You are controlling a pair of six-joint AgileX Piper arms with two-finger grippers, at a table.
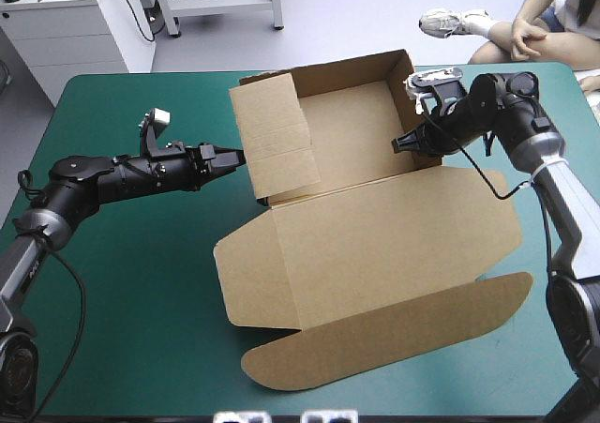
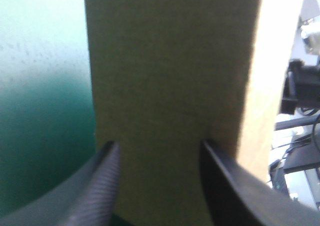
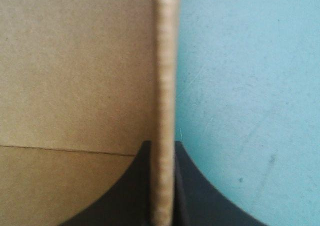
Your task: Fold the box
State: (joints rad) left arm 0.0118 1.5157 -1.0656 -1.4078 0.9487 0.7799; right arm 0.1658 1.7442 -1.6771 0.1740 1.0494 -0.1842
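Note:
The brown box (image 1: 352,123) lies at the table's middle as an open tray with raised walls, and its lid (image 1: 394,240) lies flat toward the front. My left gripper (image 1: 232,158) is open, its tips against the outside of the tall left wall (image 1: 277,137). In the left wrist view that wall (image 2: 170,75) fills the space ahead of the left gripper (image 2: 159,153). My right gripper (image 1: 405,143) is shut on the box at its right wall (image 1: 414,90). The right wrist view shows the wall's edge (image 3: 165,60) pinched between the right gripper (image 3: 163,153).
The lid's rounded tuck flap (image 1: 394,334) reaches near the table's front edge. A side flap (image 1: 246,273) sticks out at the lid's left. Bare teal-green cover (image 1: 122,292) spreads at the front left and beside the right arm (image 1: 562,113).

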